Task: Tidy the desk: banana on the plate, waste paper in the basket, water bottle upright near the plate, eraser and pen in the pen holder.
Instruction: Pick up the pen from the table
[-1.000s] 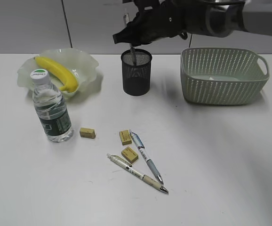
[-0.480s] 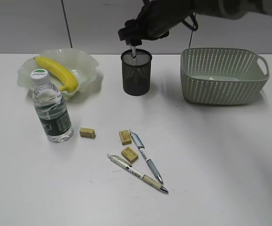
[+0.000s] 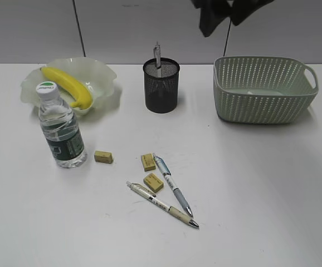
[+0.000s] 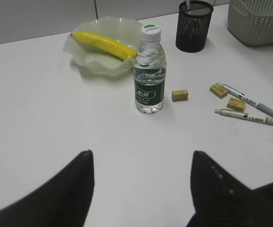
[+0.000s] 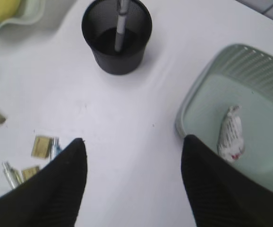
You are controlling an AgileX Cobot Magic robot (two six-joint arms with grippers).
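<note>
With one pen [image 3: 157, 55] standing in the pen holder [image 3: 161, 85], the right gripper [image 3: 223, 16] is hovering wide open and empty up and to the right of it, the next move calling for the pens [image 3: 172, 192] and erasers [image 3: 149, 162] lying near.

Right gripper [image 3: 223, 19] is lifting up and rightward off the pen holder [image 3: 161, 85], jaws now spread; released pen [image 3: 157, 56] is standing inside alone.
</note>
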